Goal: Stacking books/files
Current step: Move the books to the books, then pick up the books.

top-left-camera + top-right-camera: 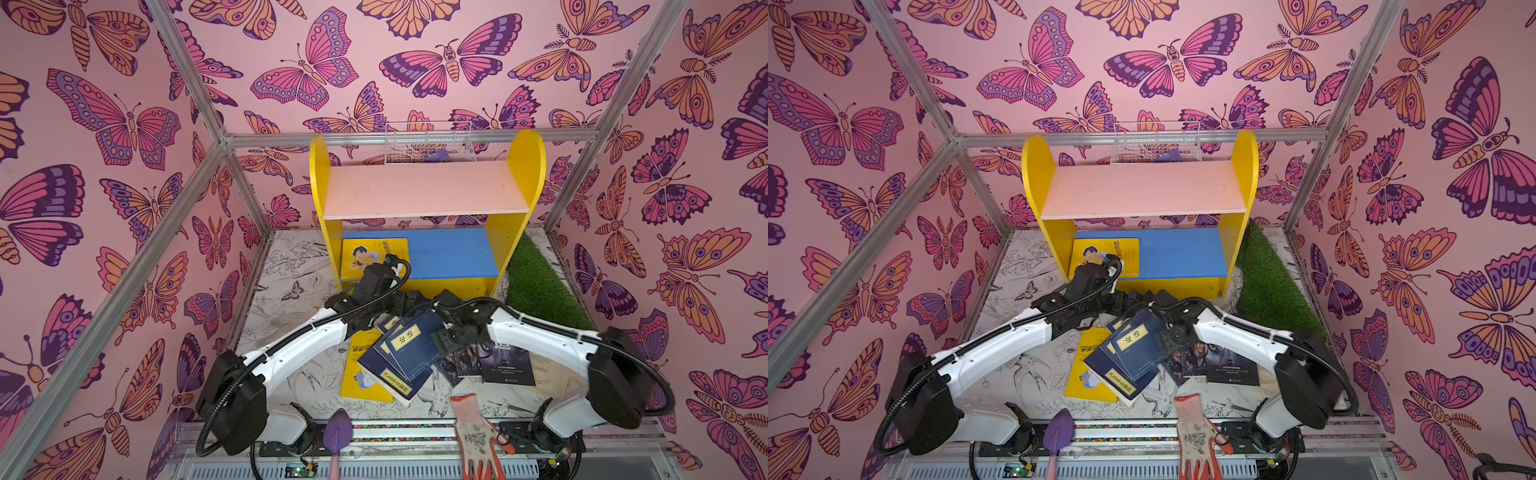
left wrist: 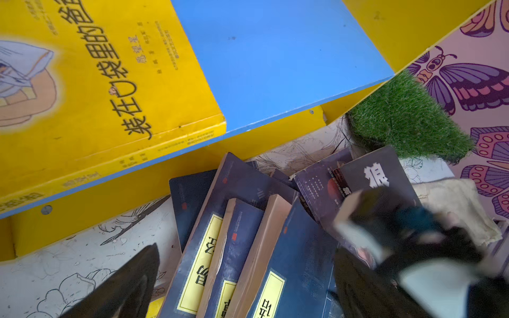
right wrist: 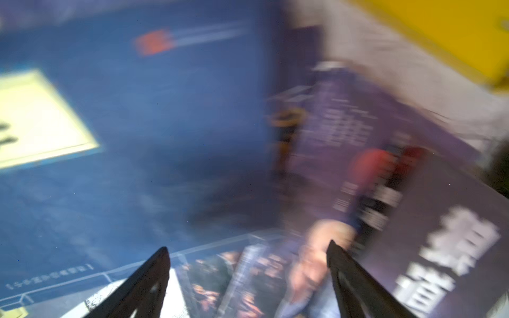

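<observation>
a: one yellow book [image 1: 374, 257] is lying on the shelf [image 1: 453, 253]; navy books [image 1: 392, 376] are sitting fanned on the table [image 1: 291, 291].
b: left gripper [image 2: 246, 250] and right gripper [image 3: 248, 245] are both hanging wide open, empty, close together over them.
a: i'm fearing the two clashing, or a nudge sending the top book [image 1: 417, 343] sliding off.

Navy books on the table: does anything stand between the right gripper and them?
Nothing visible does. In the right wrist view, blurred as it is, the right gripper hangs open and empty just above the edge of the top navy book, with no other thing between them.
</observation>
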Available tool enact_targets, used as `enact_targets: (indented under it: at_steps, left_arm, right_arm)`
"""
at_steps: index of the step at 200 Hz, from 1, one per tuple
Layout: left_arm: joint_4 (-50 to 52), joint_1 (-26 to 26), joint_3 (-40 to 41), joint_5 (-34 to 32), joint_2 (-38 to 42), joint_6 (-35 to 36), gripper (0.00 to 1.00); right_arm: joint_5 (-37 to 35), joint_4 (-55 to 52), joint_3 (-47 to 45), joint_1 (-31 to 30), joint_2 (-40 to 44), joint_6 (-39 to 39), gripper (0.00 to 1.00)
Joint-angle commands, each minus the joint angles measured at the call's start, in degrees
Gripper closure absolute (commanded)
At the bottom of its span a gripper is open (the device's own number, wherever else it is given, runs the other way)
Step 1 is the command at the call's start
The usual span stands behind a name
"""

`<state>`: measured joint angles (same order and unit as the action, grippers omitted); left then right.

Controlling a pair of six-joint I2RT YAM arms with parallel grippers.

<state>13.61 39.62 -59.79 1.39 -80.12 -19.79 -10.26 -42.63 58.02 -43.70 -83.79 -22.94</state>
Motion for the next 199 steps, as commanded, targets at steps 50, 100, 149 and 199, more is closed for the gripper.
enact_targets:
  at_steps: [50,100,149,199]
  left_arm:
    - [2.5,11.5,-12.6,9.9,-16.2,14.2,0.0]
    - [8.9,14.0,-28.4,20.1,-34.2,20.2,0.02]
    - [18.4,14.0,-39.7,24.4,-44.8,22.1,0.05]
    - [22.9,13.8,-42.4,24.9,-47.3,21.9,0.15]
  right_arm:
    - [10.5,-0.2,-15.9,39.4,21.8,-19.1,0.1]
    - [15.8,4.9,-21.1,48.2,18.3,-17.5,0.11]
    - [25.6,10.8,-26.0,47.0,17.5,-17.2,0.15]
    - [24.5,11.4,-25.1,43.6,19.8,-18.9,0.15]
